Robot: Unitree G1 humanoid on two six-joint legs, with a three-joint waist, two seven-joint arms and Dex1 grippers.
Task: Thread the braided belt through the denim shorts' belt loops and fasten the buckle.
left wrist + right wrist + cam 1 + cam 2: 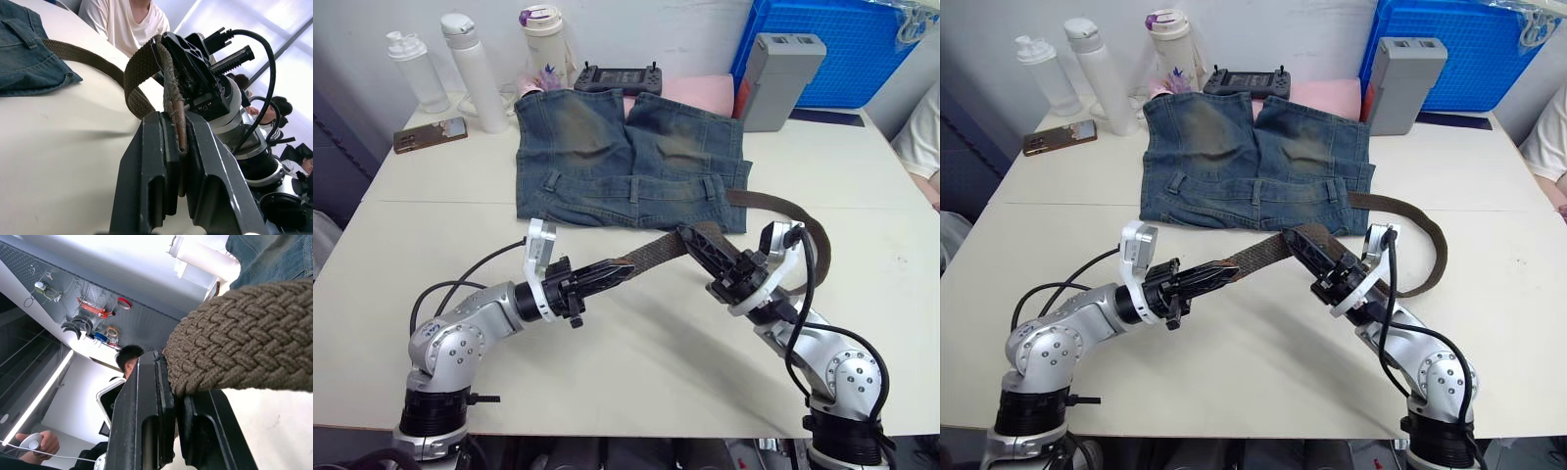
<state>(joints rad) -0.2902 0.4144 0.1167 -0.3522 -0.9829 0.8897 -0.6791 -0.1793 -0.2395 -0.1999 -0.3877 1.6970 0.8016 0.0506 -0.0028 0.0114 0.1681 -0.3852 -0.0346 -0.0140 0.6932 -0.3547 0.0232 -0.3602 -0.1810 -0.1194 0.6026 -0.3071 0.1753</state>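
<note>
Braided belt (651, 253) spans bare white counter (636, 343) just before the denim shorts (626, 162) waistband edge — left end effector (625, 267) clamps its tip, right end effector (686, 236) clamps mid-strap.

Left gripper (178, 147) clamped on braided belt (146, 68); right gripper (183, 54) gripping it behind; denim shorts (24, 54) upper left.

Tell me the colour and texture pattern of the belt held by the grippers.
The braided belt is dark olive-brown with a woven basket-weave braid, clearest in the right wrist view.
</note>
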